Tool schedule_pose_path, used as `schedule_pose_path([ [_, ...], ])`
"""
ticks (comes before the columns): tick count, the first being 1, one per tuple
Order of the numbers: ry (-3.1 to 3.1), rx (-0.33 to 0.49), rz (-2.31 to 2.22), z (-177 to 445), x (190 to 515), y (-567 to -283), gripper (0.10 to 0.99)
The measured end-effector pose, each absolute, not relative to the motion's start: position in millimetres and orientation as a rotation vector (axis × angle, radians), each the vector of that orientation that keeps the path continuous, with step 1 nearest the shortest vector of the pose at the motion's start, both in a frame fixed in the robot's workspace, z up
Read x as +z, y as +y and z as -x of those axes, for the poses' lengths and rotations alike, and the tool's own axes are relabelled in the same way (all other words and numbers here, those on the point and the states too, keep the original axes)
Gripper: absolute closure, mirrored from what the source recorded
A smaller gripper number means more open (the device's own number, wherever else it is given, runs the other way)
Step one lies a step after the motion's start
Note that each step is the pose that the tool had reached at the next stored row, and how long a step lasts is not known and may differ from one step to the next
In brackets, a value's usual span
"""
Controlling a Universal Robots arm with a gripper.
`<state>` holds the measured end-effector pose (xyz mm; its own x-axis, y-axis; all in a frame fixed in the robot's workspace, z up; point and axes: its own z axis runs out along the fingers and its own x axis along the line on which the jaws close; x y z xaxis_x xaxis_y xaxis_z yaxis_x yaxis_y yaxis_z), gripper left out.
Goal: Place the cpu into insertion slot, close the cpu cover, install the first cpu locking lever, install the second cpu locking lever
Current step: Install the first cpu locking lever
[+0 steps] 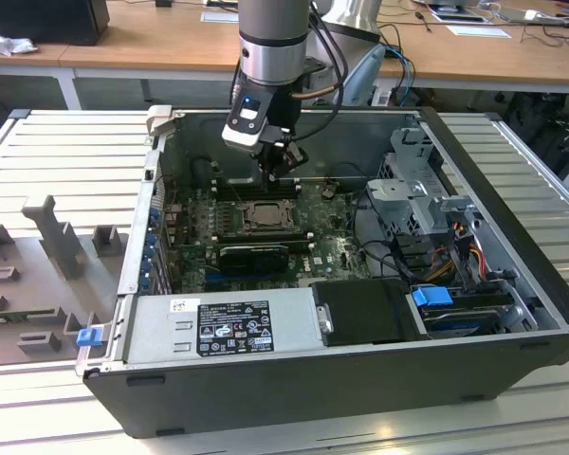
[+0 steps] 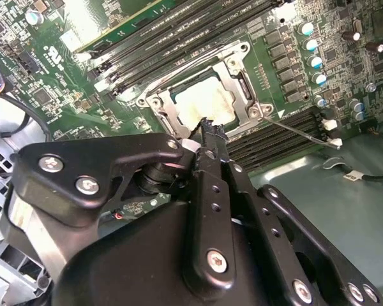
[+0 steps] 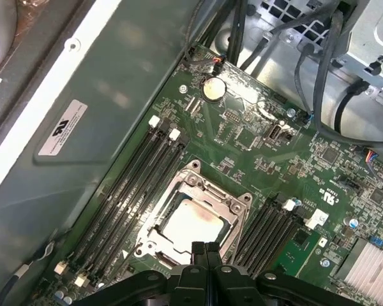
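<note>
Pale silver-beige square cpu [image 3: 190,223] sits in the dark-rimmed insertion slot [image 1: 245,214]. The silver-grey frame cpu cover [image 3: 235,203] is down. Black claw [image 3: 204,246] pressed together, empty, at slot's edge. Judgement: press frame metal only, squarely.

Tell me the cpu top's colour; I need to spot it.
The cpu is pale silver-beige, clearest in the first wrist view.

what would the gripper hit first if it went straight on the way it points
Most likely the cpu cover, at its frame edge beside the cpu. The gripper points down at that rim, though depth is hard to judge.
</note>
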<state>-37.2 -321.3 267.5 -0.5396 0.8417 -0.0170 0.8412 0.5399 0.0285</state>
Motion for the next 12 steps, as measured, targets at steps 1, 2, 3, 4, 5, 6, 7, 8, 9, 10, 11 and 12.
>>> schedule_pose_path([
  [1,2.734,0.026,-1.489,37.2,267.5,-321.2,0.98],
  [2,2.736,0.026,-1.484,37.2,267.5,-321.2,0.98],
  [3,2.739,0.026,-1.479,37.2,267.5,-321.2,0.98],
  [4,2.741,0.026,-1.475,37.2,267.5,-321.2,0.98],
  [5,2.745,0.027,-1.468,37.2,267.5,-321.2,0.98],
  [6,2.749,0.027,-1.461,37.2,267.5,-321.2,0.98],
  [7,2.751,0.027,-1.457,37.2,267.5,-321.2,0.98],
  [8,2.753,0.027,-1.453,37.2,267.5,-321.3,0.98],
  [9,2.756,0.027,-1.448,37.2,267.5,-321.2,0.98],
  [10,2.758,0.027,-1.445,37.2,267.5,-321.2,0.98],
  [11,2.759,0.027,-1.442,37.2,267.5,-321.2,0.98],
  [12,2.761,0.027,-1.438,37.2,267.5,-321.2,0.98],
])
